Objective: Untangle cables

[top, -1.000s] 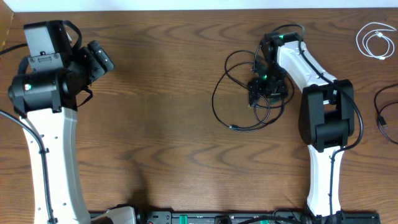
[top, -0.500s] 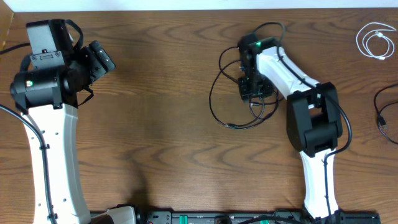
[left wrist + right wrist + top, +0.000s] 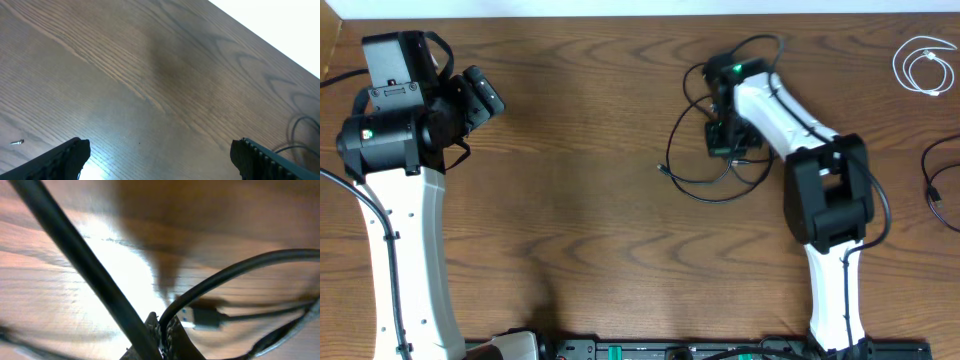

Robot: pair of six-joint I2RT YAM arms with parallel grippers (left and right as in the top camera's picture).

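Three cables lie well apart on the brown wooden table. The short white cord is coiled near the far right corner, and no gripper touches it. The long thin black cord lies in loose loops near the far edge, right of the middle, with its small plug end toward the left. The right gripper stands among these loops, its fingertips pressed together and pinching one black strand. The left gripper is near the far left corner with its fingers spread wide, holding nothing.
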